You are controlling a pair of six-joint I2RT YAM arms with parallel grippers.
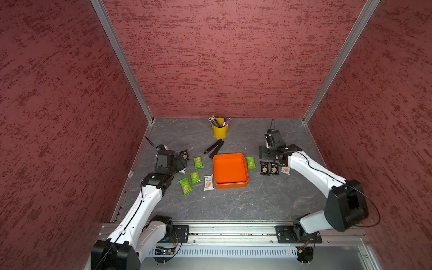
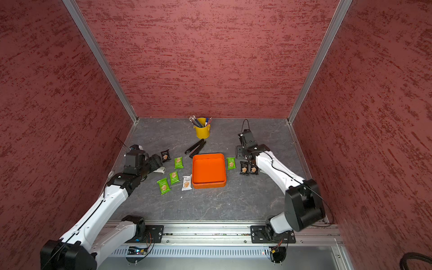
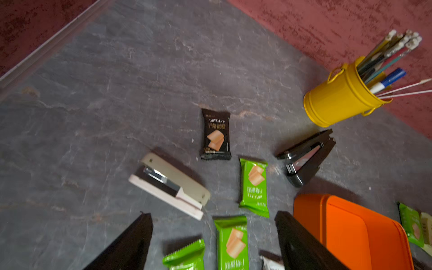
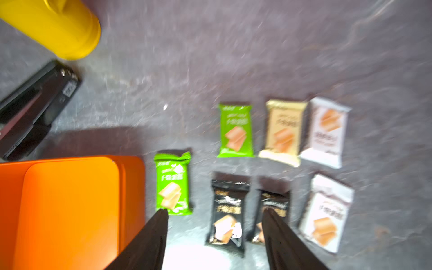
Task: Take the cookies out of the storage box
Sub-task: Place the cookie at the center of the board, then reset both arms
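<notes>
The orange storage box (image 1: pixel 230 171) sits mid-table, and its inside shows no packets in both top views. Cookies lie flat on the table on both sides of it. To its left are three green packets (image 1: pixel 195 178), a white one (image 1: pixel 208 182) and a black one (image 3: pixel 216 134). To its right are two green packets (image 4: pixel 173 183), two black ones (image 4: pixel 226 215) and several pale ones (image 4: pixel 326 132). My left gripper (image 3: pixel 213 215) hangs open over the green packets left of the box. My right gripper (image 4: pixel 215 210) stands open above the black packets, holding nothing.
A yellow pen bucket (image 1: pixel 220 131) stands at the back. A black stapler (image 1: pixel 214 147) lies between the bucket and the box. A white stapler (image 3: pixel 170 184) rests by my left gripper. Red walls enclose the table on three sides.
</notes>
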